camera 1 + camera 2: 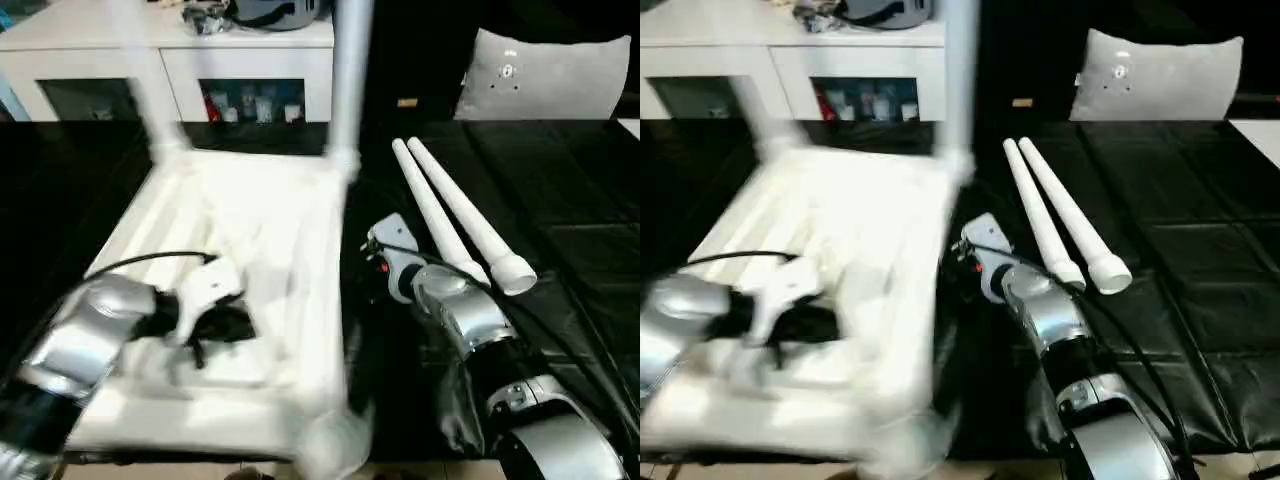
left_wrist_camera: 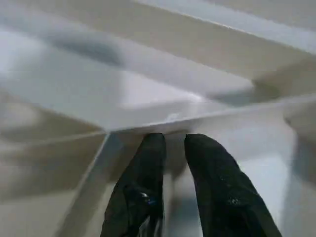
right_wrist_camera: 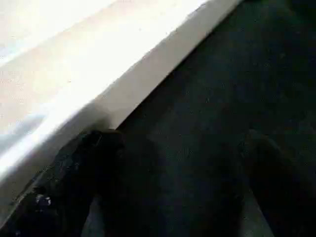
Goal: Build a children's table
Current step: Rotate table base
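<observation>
head stereo pair looking forward and down, both sharing tabletop (image 1: 250, 230) and black mat (image 1: 560, 200), left wrist camera close on tabletop ribs, right wrist camera close along tabletop edge

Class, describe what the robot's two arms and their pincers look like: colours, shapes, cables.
Both forearms are rounded, glossy silver shells with black joint sections: left arm, right arm. A thin black cable loops over the left wrist. The right wrist carries a white housing with a small red light. Each pincer has two black tapered fingers.
</observation>
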